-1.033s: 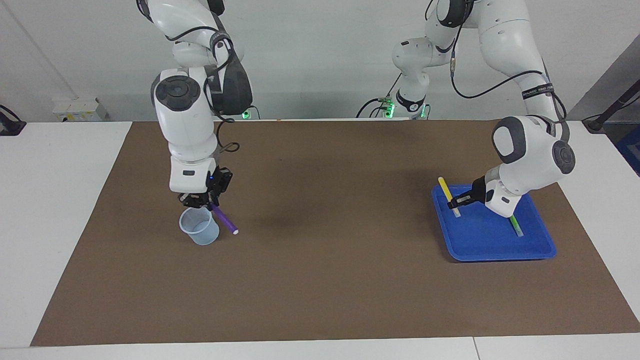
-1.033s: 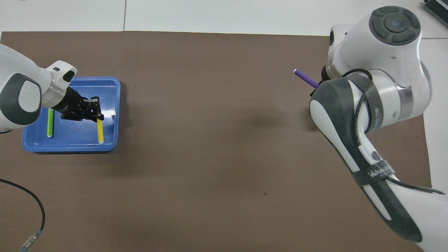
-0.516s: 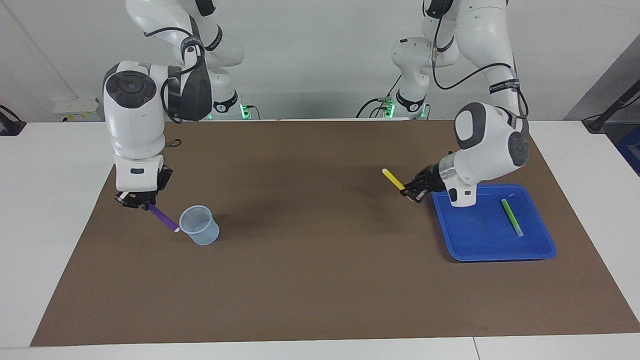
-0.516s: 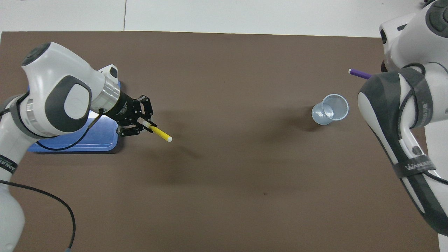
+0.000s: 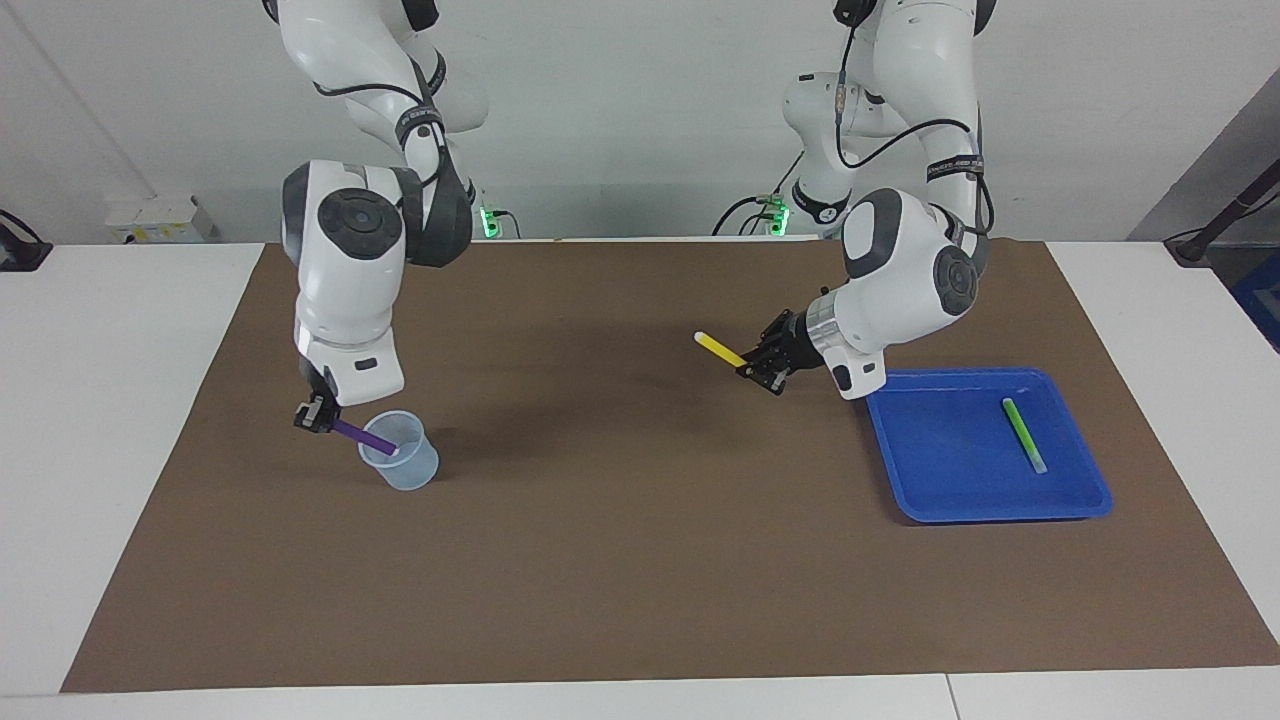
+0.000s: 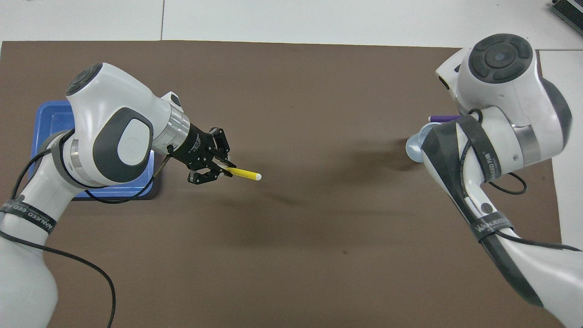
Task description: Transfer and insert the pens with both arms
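the right gripper hangs just beside the pale blue plastic cup at the right arm's end of the brown mat, its fingers pinched on one end of the purple pen. the pen slants down from the gripper, and its tip sits at the cup's rim, over the mouth; whether it touches the rim cannot be told. in the overhead view the right arm's wrist covers most of the cup, and only a short bit of the purple pen shows beside it. the left gripper is in the air over bare mat, just off the edge of the blue tray that points toward the table's middle, and its fingers clamp the yellow pen near one end. that pen juts out toward the middle of the table, tilted slightly upward, pale tip leading; from overhead the yellow pen lies nearly level across the view, with the left gripper at its tray-side end. the green pen lies flat in the tray, touched by nothing, well apart from the left gripper. from overhead the left arm hides most of the tray, green pen included.
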`<state>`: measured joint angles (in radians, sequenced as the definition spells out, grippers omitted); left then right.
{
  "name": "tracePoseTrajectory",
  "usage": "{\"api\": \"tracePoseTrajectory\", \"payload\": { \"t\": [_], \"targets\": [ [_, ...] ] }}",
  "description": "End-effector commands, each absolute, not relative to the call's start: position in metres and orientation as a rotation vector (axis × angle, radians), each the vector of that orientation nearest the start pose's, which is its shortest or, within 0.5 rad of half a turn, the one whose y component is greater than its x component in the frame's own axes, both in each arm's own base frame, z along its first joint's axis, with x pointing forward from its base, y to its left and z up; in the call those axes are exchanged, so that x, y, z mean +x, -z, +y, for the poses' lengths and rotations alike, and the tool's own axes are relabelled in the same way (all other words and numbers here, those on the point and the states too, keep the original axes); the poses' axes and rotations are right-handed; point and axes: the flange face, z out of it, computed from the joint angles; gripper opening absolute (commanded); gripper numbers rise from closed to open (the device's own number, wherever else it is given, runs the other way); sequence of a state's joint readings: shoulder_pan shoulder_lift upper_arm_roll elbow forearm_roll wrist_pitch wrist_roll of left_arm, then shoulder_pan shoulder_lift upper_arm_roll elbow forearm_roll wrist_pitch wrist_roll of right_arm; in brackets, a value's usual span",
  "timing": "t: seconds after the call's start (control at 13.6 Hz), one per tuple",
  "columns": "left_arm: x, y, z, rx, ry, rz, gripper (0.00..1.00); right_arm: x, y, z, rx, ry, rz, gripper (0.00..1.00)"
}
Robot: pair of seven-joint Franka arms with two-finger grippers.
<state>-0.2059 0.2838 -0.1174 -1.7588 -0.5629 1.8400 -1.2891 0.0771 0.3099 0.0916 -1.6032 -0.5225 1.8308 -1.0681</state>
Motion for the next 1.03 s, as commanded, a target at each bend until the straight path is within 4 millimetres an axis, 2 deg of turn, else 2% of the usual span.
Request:
{"api": "tracePoseTrajectory", "payload": {
  "t": [0.0,0.37,0.44,0.59,0.96],
  "targets": [
    [0.567,-0.407,-0.235,-2.656,-0.954,-1.946,0.0,0.634,-0.446,0.059,-2.601,-0.547,-2.339,0.0],
    [0.564,-0.406,-0.239,-2.614,-1.02,-2.045,0.0,0.622,-0.432,0.051,-2.505,-0.593,-2.41,0.0],
    [0.56,-0.405,-0.246,-2.613,-1.032,-2.043,0.0,0.619,-0.424,0.052,-2.492,-0.564,-2.433,0.0],
    [0.56,-0.404,-0.246,-2.601,-1.05,-2.071,0.0,0.616,-0.405,0.039,-2.488,-0.51,-2.445,0.0],
    [0.56,-0.405,-0.247,-2.601,-1.055,-2.074,0.0,0.619,-0.403,0.045,-2.528,-0.455,-2.433,0.0]
  ]
}}
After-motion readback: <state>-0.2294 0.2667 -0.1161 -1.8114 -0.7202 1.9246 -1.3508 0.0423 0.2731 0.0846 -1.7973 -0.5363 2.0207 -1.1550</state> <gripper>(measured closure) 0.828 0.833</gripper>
